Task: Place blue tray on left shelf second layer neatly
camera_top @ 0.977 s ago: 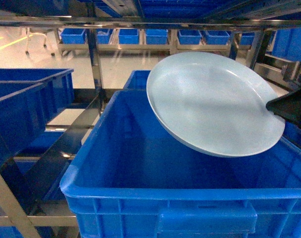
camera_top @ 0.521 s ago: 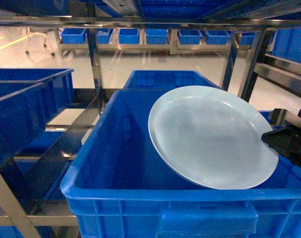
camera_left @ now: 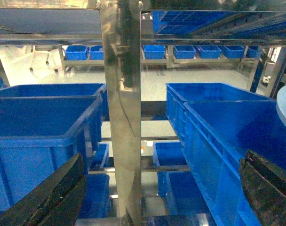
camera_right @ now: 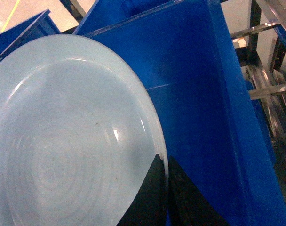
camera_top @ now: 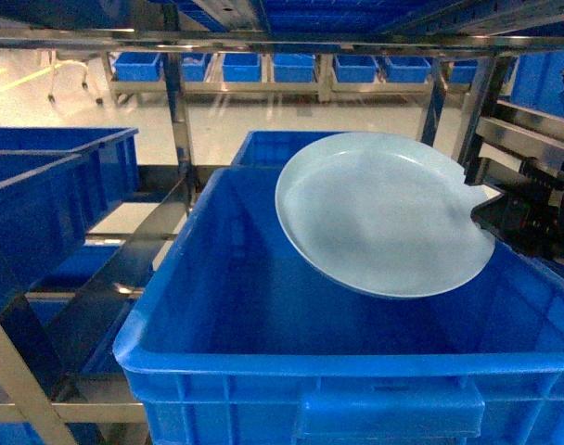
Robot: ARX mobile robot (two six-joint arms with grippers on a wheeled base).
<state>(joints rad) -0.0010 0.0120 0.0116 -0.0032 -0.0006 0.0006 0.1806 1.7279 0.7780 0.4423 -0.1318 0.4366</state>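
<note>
Right end effector [camera_right: 162,176] pinches the blue tray [camera_top: 379,215] by its right rim, tray tilted above the open blue crate [camera_top: 263,371] on the left shelf second layer [camera_top: 87,394], not resting on it. Left end effector [camera_left: 162,188] fingers spread wide, empty, facing a steel upright [camera_left: 124,117].

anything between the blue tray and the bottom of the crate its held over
Nothing visible. The right gripper pinches the blue tray by its rim, tilted above the open blue crate, whose interior shows only bare floor beneath it.
</note>
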